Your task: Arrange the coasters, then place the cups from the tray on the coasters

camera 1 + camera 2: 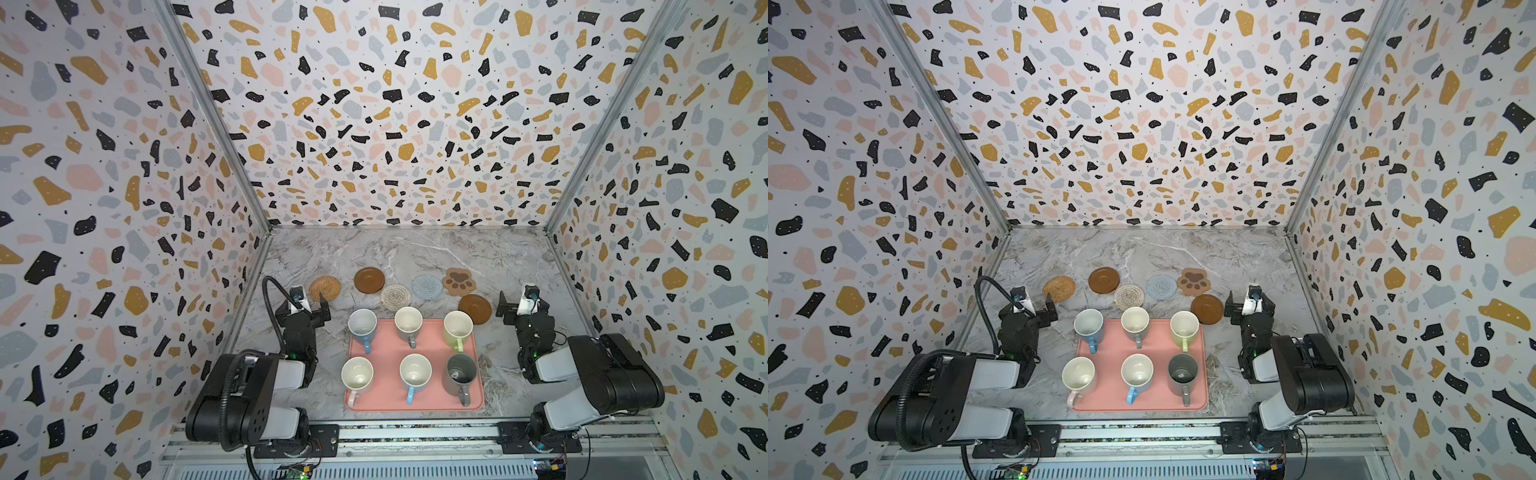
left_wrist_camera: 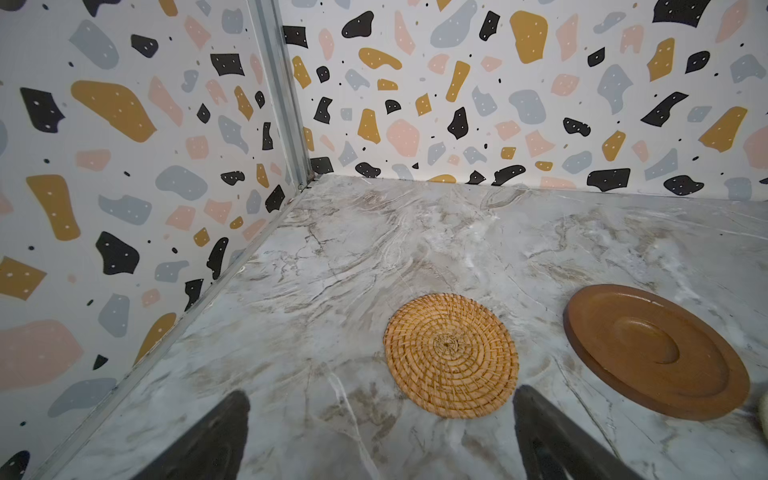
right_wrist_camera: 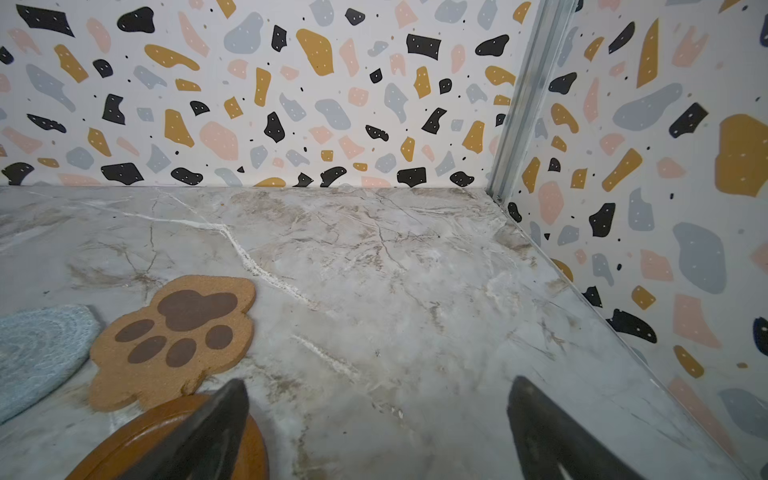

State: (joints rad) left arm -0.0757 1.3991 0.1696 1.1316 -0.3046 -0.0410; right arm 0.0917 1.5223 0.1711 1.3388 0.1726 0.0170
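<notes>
I see six cups upright on the salmon-pink tray [image 1: 386, 361], in two rows of three (every handle points toward the near edge): far row, blue cup [image 1: 362, 324], grey cup [image 1: 408, 322], green cup [image 1: 457, 326]; near row, pink cup [image 1: 356, 374], light-blue cup [image 1: 415, 372], dark grey cup [image 1: 460, 374]. Just beyond the tray's far edge, six coasters lie flat on the marble table [image 1: 415, 249], left to right: orange woven round [image 1: 325, 288], brown disc [image 1: 369, 280], beige woven round [image 1: 395, 296], light-blue woven round [image 1: 427, 286], paw-shaped mat [image 1: 459, 281], second brown disc [image 1: 475, 308]. The left gripper [image 2: 380, 409], jaws spread wide and empty, sits near the orange woven round; the right gripper [image 3: 378, 388], likewise agape and empty, is beside the second brown disc.
</notes>
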